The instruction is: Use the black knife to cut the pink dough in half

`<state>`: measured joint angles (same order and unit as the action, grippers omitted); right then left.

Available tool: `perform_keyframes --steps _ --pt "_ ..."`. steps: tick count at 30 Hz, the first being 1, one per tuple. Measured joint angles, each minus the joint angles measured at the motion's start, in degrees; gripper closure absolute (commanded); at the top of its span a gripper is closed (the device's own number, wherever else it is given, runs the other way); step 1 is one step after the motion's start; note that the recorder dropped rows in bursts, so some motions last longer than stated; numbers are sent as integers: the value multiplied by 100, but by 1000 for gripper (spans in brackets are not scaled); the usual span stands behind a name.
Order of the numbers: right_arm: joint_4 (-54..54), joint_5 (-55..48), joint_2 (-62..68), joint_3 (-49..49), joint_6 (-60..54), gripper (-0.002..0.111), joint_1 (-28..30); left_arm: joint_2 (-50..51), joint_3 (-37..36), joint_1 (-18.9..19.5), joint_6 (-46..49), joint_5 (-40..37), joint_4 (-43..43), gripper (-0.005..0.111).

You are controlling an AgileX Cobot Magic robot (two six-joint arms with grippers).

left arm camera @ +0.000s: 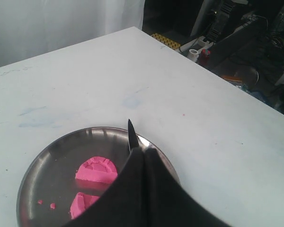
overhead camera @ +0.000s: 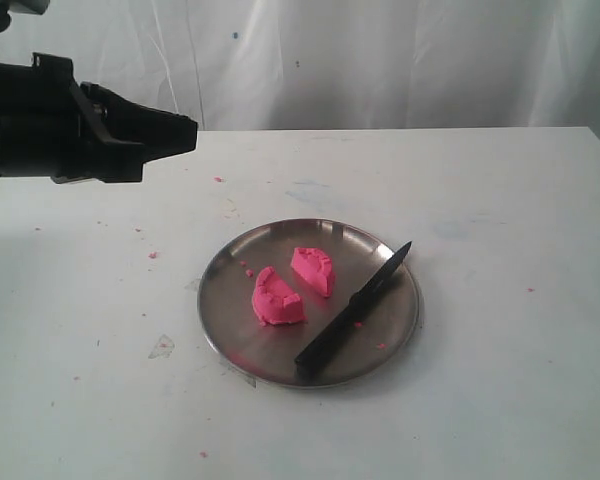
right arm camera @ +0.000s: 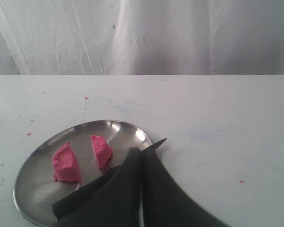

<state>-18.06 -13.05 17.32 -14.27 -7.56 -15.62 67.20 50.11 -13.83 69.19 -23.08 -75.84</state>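
Currently my left gripper [overhead camera: 188, 135] hangs above the table [overhead camera: 500, 200], well left of the steel plate [overhead camera: 385, 300], jaws pressed together on nothing, and my right gripper [right arm camera: 141, 153] is likewise closed and empty. The pink dough [overhead camera: 278, 298] lies on the plate in two half-round chunks, slightly apart, with the black knife [overhead camera: 353, 312] lying flat just right of them, its tip at the plate's rim.

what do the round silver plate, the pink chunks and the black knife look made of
Round silver plate: likely stainless steel, brushed yet shiny; it mirrors light and the pink. Bright pink half-round chunks: soft modelling dough, matte, with dented tops and stray crumbs. Slim black knife: matte all over, probably plastic, though coated metal cannot be ruled out.
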Motion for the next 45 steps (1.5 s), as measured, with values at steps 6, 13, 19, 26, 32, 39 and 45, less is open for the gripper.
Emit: perform_keyframes --steps 6,13,19,26,32,39,45 --pt "0 -13 -237 150 0 108 50 0 0 0 0 0 0 107" --pt "0 -13 -237 150 0 108 61 0 0 0 0 0 0 107" --pt "124 151 -418 400 22 108 61 0 0 0 0 0 0 107" --pt "738 220 -1006 744 531 108 61 0 0 0 0 0 0 107" --pt "1031 246 -1249 970 708 108 61 0 0 0 0 0 0 107" --pt "1232 235 -1550 1392 756 108 61 0 0 0 0 0 0 107" --pt "1232 -319 -1698 1399 756 108 61 0 0 0 0 0 0 107"
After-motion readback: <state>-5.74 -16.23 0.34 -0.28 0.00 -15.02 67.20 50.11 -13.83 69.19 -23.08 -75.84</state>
